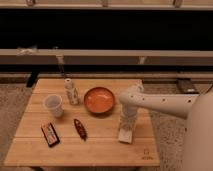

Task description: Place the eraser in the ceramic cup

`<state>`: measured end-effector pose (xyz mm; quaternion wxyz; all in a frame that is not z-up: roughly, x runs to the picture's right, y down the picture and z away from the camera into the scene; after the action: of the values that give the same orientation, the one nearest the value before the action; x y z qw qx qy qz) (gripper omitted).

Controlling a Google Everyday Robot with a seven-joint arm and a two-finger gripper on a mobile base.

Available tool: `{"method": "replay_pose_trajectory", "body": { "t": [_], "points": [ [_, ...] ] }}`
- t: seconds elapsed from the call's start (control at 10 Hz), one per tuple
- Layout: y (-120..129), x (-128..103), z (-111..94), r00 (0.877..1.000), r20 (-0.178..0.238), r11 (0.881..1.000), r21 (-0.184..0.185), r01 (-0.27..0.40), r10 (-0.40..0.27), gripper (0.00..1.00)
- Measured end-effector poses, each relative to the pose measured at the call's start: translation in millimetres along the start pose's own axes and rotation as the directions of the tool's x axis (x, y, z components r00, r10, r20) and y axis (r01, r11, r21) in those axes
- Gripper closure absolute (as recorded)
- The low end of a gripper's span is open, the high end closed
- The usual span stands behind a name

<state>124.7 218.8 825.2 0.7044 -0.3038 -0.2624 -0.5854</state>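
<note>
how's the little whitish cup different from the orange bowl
The ceramic cup is whitish and the orange bowl is bright orange. The cup is much smaller and narrower, while the bowl is wide and shallow. The cup stands near the left side of the table. The bowl sits nearer the middle, closer to the gripper, which hangs at the eraser on the right. Both are round, upright and open-topped.

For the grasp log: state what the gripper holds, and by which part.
Cannot be told: the gripper hangs right at the eraser, which lies on the table; a hold is not discernible.
</note>
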Motion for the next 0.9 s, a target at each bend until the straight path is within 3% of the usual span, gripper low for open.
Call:
{"method": "replay_pose_trajectory", "body": {
  "t": [0.3,0.5,0.7,0.9],
  "points": [
    [-13.7,-7.2,-41.0,0.999,-0.012,0.999,-0.012,0.034,-0.035,1.0],
    [-29.5,-9.6,-68.4,0.995,-0.015,0.995,-0.014,0.097,-0.098,1.0],
    [-56.4,-14.0,-94.9,0.982,-0.029,0.982,-0.007,0.187,-0.187,1.0],
    [-93.6,-20.0,-110.7,0.955,-0.053,0.956,0.001,0.292,-0.291,1.0]
  ]
}}
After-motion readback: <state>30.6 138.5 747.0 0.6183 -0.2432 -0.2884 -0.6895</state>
